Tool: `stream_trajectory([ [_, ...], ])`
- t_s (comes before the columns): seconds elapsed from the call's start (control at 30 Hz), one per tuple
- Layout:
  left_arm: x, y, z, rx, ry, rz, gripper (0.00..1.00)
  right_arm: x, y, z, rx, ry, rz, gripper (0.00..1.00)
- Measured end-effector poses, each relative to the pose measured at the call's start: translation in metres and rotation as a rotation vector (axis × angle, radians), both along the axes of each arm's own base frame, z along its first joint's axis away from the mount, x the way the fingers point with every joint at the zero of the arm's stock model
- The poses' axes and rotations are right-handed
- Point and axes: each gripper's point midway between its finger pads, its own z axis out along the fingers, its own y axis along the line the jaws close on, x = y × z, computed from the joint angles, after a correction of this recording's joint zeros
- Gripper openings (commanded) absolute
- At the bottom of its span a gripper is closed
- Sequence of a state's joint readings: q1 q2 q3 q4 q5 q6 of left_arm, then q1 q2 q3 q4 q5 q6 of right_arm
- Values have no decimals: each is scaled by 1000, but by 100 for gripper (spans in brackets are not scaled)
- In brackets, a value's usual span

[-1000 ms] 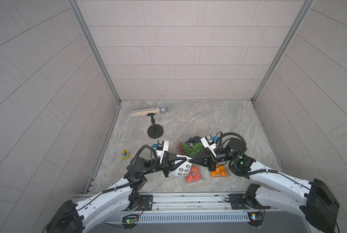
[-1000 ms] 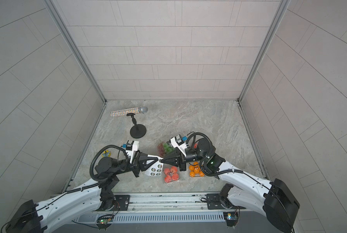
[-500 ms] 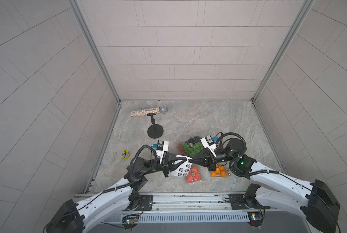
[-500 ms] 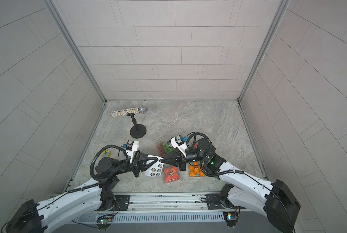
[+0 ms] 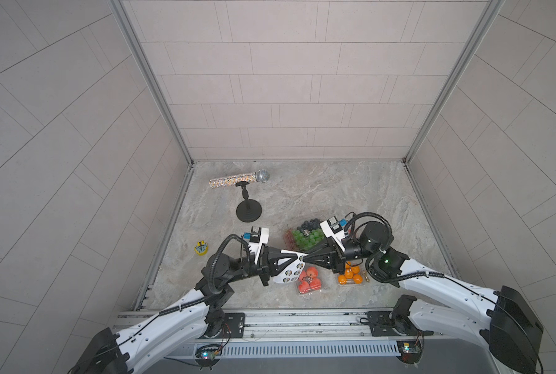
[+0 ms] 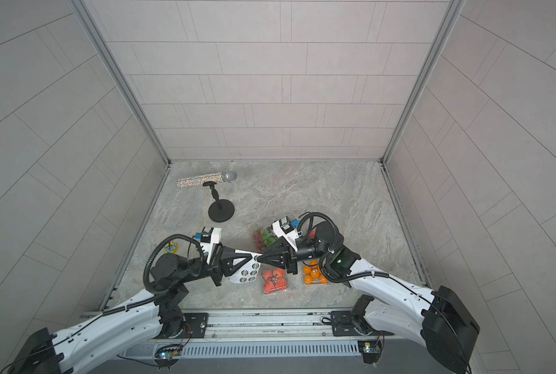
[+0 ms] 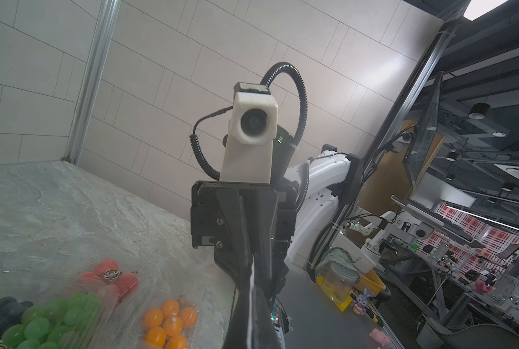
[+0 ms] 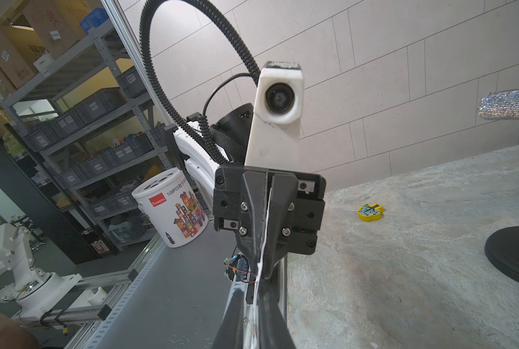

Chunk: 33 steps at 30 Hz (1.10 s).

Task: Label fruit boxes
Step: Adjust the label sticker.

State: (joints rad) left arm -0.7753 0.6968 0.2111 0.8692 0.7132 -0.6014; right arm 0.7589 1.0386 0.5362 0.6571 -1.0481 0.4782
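**Both top views:** you get soft, even light across the pale walls point(image 5: 286, 97) and the tabletop point(image 5: 334, 194). Shadows under the arms and the microphone stand point(image 5: 249, 210) stay faint. Straight tile lines bow toward the frame edges. The white sticker sheet point(image 5: 283, 277) reads bright, with its dots still legible.

**Left wrist view:** a ceiling light point(image 7: 493, 7) blows out, a broad sheen crosses the wall, and the nearest foreground blurs.

**Right wrist view:** you see a sharp middle distance and a soft foreground.
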Motion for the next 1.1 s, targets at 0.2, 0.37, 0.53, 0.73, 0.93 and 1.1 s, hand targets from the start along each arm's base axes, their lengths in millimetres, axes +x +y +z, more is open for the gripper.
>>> stream_trajectory([
  [0.2, 1, -1, -2, 7, 3, 1, 0, -1, 1, -2, -2, 2, 9, 11],
  [0.37, 1, -1, -2, 8, 0, 3, 0, -1, 1, -3, -6, -1, 9, 12],
  [0.53, 0, 2, 0, 6, -11, 13, 0, 0, 2, -6, -17, 6, 10, 12],
  [0.73, 0, 3, 6, 0, -23, 22, 0, -1, 2, -8, -20, 1, 15, 5],
  [0.93, 1, 2, 5, 3, -18, 21, 0, -2, 2, -8, -20, -3, 20, 0],
  [1.1, -1, 2, 6, -2, -15, 9, 0, -2, 3, -8, -21, -9, 16, 0],
])
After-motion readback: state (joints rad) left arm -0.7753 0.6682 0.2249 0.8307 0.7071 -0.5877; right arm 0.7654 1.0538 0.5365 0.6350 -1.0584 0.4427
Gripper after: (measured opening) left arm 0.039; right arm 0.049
